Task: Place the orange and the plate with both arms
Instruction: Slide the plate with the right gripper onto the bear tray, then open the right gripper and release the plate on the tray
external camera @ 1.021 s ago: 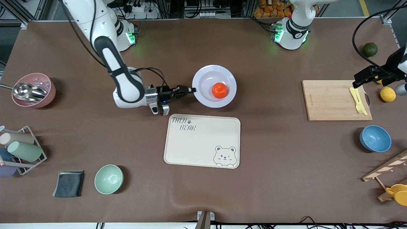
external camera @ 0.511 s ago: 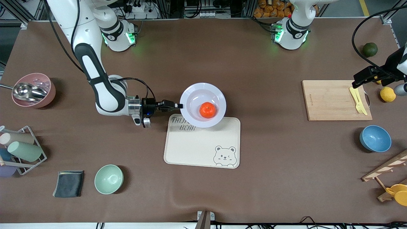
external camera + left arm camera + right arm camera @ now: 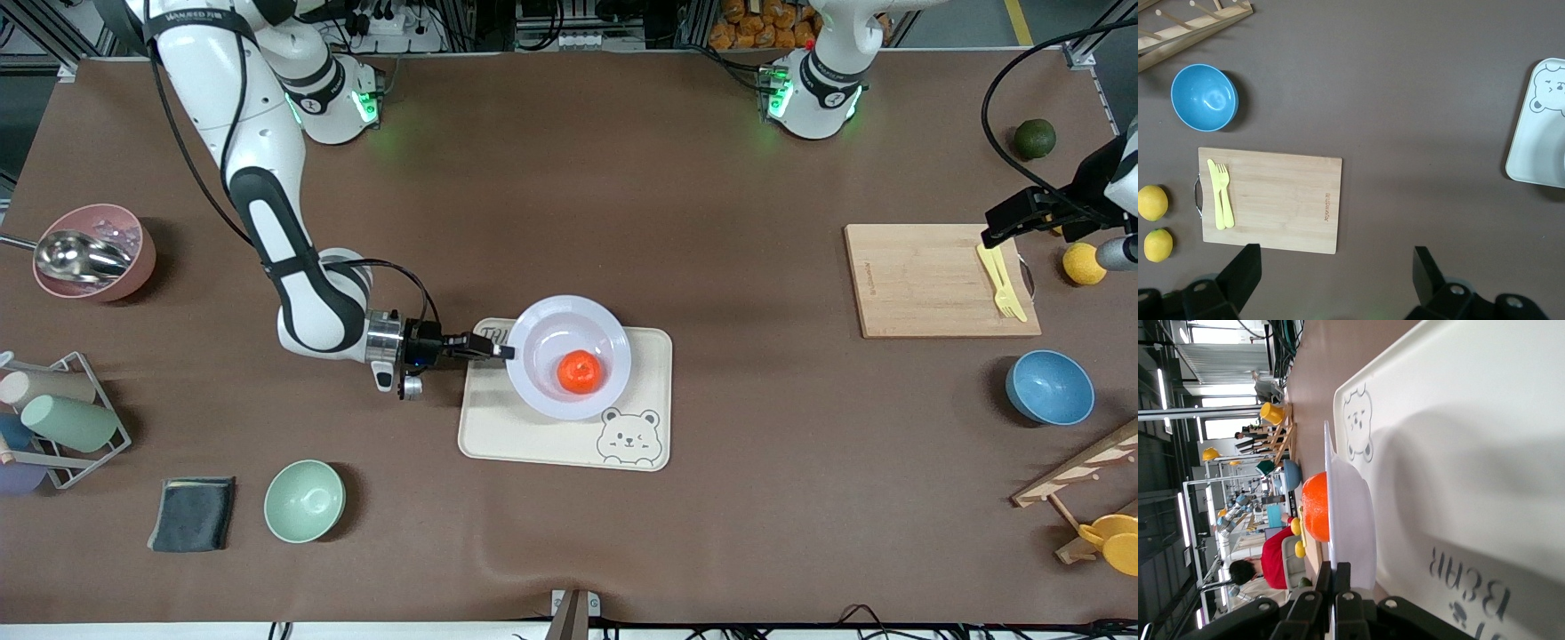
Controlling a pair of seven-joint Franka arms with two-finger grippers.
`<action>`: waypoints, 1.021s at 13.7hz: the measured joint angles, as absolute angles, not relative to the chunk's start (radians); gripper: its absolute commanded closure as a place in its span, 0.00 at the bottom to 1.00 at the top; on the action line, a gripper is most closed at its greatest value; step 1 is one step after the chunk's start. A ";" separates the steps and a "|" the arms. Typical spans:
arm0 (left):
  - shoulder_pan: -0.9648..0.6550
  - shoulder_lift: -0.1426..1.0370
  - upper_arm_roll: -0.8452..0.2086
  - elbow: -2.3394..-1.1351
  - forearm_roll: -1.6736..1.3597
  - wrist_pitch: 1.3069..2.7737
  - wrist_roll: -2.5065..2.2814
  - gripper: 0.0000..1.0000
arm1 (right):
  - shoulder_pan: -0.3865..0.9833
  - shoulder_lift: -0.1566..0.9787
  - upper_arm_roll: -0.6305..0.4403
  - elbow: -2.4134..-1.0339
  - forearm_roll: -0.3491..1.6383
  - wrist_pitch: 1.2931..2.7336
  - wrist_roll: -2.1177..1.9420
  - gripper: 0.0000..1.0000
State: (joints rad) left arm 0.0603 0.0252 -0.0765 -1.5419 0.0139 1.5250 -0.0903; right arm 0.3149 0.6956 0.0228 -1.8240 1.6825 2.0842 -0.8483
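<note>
Right tool (image 3: 505, 352) pinches the rim of the plate (image 3: 542, 333) at the edge toward the right arm's end of the desk, fingers pressed together on it. The right wrist view shows the plate (image 3: 1353, 513) held clear above the bear tray (image 3: 1471, 420), casting a shadow on it, so it is not set down yet. The orange (image 3: 579, 371) sits in the plate's well, off-centre, away from the pinched rim.

Step in hand looks like lowering the plate onto the bear tray (image 3: 649, 356). To do it well: keep the plate level so the orange (image 3: 1315, 507) does not roll, descend slowly and straight, and let go only once the base bears on the tray. A one-sided rim grip means the free edge probably sags and touches first. From the front view the plate overhangs the tray's upper edge slightly, so a small shift toward the front camera would likely seat it fully inside.

Left tool (image 3: 1331, 267) waits spread open, holding nothing, above the cutting board (image 3: 1271, 200) near the left arm's end of the desk (image 3: 756, 489).
</note>
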 measured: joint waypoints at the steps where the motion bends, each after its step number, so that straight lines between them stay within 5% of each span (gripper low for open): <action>1: 0.060 0.026 -0.077 -1.543 0.014 1.525 -0.090 0.00 | 0.318 0.710 0.024 -1.806 1.683 2.101 -0.848 1.00; 4: 0.060 0.027 -0.077 -1.545 0.014 1.525 -0.090 0.00 | 0.321 0.737 0.025 -1.771 1.684 2.122 -0.848 1.00; 5: 0.060 0.027 -0.077 -1.545 0.014 1.525 -0.090 0.00 | 0.321 0.743 0.025 -1.764 1.684 2.129 -0.848 0.84; 9: 0.058 0.030 -0.077 -1.546 0.014 1.525 -0.090 0.00 | 0.322 0.749 0.026 -1.761 1.684 2.169 -0.848 0.76; 11: 0.057 0.030 -0.077 -1.546 0.014 1.525 -0.090 0.00 | 0.324 0.749 0.026 -1.761 1.681 2.188 -0.848 0.55; 14: 0.057 0.031 -0.077 -1.546 0.014 1.525 -0.090 0.00 | 0.328 0.751 0.026 -1.761 1.655 2.226 -0.841 0.52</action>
